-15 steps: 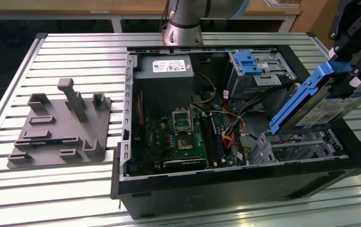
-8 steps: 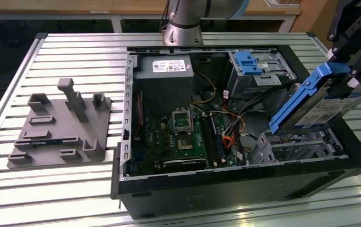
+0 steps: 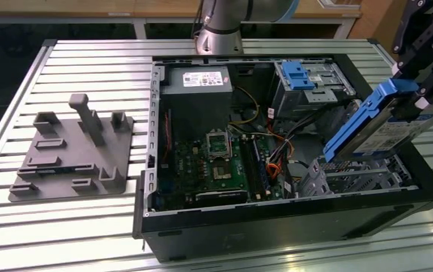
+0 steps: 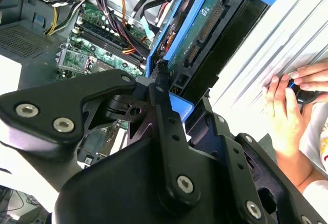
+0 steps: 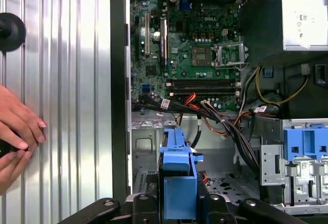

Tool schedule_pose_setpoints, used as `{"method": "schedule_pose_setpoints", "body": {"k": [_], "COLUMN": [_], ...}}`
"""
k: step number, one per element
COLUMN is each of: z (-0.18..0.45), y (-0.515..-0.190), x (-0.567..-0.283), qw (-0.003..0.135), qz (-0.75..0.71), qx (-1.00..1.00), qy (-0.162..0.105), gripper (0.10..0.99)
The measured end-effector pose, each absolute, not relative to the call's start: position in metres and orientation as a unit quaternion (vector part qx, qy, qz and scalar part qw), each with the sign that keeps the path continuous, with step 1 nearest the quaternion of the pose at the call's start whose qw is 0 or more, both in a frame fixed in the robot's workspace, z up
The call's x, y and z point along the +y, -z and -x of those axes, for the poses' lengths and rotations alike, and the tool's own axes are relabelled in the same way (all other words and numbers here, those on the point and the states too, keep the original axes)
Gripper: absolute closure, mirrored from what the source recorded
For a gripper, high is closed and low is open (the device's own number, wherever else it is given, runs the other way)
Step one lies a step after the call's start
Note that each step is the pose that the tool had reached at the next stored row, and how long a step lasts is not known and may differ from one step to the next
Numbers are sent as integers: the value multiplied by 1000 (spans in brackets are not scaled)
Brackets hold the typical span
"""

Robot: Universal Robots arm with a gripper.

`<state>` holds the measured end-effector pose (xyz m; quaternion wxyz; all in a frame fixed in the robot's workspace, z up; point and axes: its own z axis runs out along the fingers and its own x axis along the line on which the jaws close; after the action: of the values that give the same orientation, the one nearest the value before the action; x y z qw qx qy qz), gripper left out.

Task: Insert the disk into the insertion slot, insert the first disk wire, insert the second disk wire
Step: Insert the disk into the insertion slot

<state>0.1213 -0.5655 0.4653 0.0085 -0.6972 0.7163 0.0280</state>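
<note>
My gripper [image 3: 419, 93] is shut on the upper end of the disk [image 3: 383, 127], a silver-grey drive in a bright blue carrier. The disk hangs tilted, its lower end just above the insertion slot [image 3: 352, 173], the grey perforated cage in the case corner at the exterior view's right. In the first wrist view the blue carrier [image 5: 177, 175] stands on edge between my gripper [image 5: 177, 208] and the cage [image 5: 146, 142]. The second wrist view shows the disk's circuit-board side [image 4: 200, 29] beyond my gripper [image 4: 177, 103]. A bundle of loose cables [image 5: 225, 124] runs past the cage.
The taller metal bay with a blue latch [image 3: 300, 76] stands behind the cage. The motherboard [image 3: 209, 164] and power supply [image 3: 198, 82] fill the case's other half. A grey fixture plate [image 3: 73, 153] lies on the slatted table. A person's hands [image 5: 15, 131] rest beside the case.
</note>
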Motion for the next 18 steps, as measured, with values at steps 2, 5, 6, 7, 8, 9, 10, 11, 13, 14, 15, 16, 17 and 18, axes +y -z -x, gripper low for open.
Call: {"method": "schedule_pose_setpoints", "body": {"k": [2, 5, 6, 7, 8, 9, 10, 11, 13, 14, 15, 16, 17, 18], "z": [-121, -121, -121, -121, -121, -121, -121, -122, -122, -122, -122, -123, -123, -123], "y": [-464, -462, -462, -461, -461, -460, -460, -459, -459, -458, -458, -458, -457, -457], "x": [-566, -565, -565, -565, -564, -564, -564, -564, -564, -564, -564, -564, -564, -564], "qw": [8, 8, 8, 8, 8, 8, 8, 8, 8, 8, 8, 8, 8, 8], "qz": [697, 698, 698, 699, 700, 701, 703, 704, 705, 706, 706, 705, 705, 705], "qx": [716, 716, 715, 715, 714, 712, 711, 709, 708, 708, 708, 708, 708, 708], "qy": [-28, -28, -28, -28, -28, -28, -28, -28, -28, -28, -28, -28, -28, -28], "gripper": [722, 722, 722, 722, 722, 722, 722, 722, 722, 722, 722, 722, 722, 722]}}
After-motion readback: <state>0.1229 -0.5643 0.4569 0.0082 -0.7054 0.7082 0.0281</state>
